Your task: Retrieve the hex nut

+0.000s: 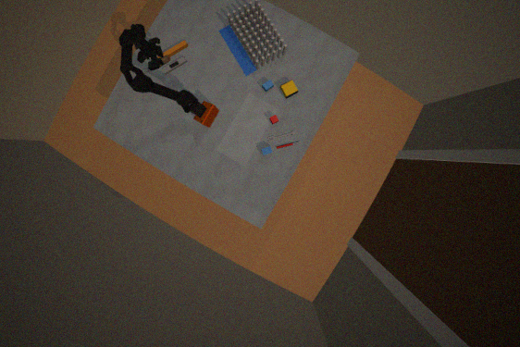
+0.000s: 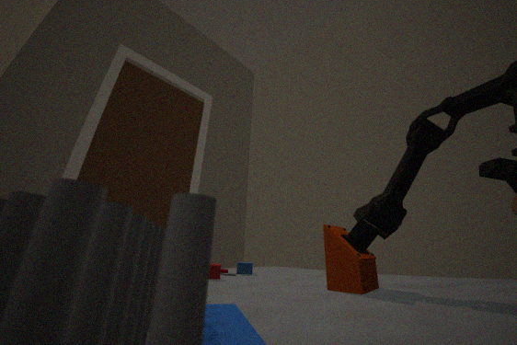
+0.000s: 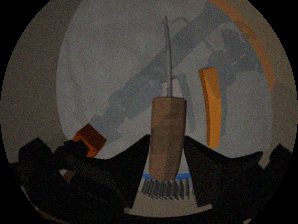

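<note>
"On the grey mat (image 1: 185, 165) (image 2: 285, 285) (image 3: 110, 55), what is gripped?"
"A wooden-handled tool (image 1: 166, 59) (image 3: 168, 135) is clamped in the pincer (image 1: 158, 55) (image 2: 501, 169) (image 3: 166, 139); the orange bar (image 1: 176, 48) (image 3: 212, 107) lies nearby."
"And the nut?"
"It cannot be made out. No nut is seen on the blue strip (image 1: 237, 51) (image 2: 232, 325) (image 3: 184, 176); dragging, tool set-down and release seem left. Close-packed spacers (image 1: 257, 32) (image 2: 184, 270) (image 3: 165, 189) could be knocked."

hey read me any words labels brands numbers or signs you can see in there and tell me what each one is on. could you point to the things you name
None that I can read.
Small tool with a dark patch (image 1: 174, 64): too small to tell if it bears any marking.
Tool handle (image 3: 168, 137) in the gripper (image 1: 162, 59) (image 3: 166, 139): no lettering shows.
Orange bar (image 1: 176, 48) (image 3: 213, 107): no lettering shows.
</note>
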Controlling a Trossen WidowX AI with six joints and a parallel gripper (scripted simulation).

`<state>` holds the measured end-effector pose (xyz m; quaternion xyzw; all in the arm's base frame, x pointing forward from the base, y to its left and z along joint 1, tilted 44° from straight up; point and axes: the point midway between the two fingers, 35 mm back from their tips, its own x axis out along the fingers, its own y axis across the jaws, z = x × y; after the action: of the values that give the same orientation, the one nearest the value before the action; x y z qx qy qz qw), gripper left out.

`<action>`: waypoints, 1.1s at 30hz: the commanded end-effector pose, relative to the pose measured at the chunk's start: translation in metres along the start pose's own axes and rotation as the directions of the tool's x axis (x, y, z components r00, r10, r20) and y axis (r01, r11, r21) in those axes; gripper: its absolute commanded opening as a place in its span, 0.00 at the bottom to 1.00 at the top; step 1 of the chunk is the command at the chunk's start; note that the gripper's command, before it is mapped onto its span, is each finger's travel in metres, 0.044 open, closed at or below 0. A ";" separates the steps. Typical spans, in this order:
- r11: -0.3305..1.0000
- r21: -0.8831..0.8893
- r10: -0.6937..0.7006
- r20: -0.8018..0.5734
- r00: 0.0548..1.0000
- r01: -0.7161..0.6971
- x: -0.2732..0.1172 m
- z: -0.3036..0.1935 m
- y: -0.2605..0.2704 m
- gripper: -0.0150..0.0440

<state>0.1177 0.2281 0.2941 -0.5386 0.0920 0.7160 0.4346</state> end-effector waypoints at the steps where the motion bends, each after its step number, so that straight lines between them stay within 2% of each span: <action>1: 0.988 0.151 -0.001 -0.015 1.000 0.004 0.002 -0.013 -0.005 0.25; 9: 0.914 0.405 -0.006 -0.047 0.999 0.024 0.005 -0.039 -0.014 0.25; 16: 0.798 0.600 -0.008 -0.072 0.997 0.050 0.005 -0.062 -0.019 0.25; 33: 0.336 0.935 -0.004 -0.121 0.993 0.115 0.005 -0.120 -0.024 0.25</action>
<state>0.2091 0.1804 0.2540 -0.2669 0.4579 0.5194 0.6703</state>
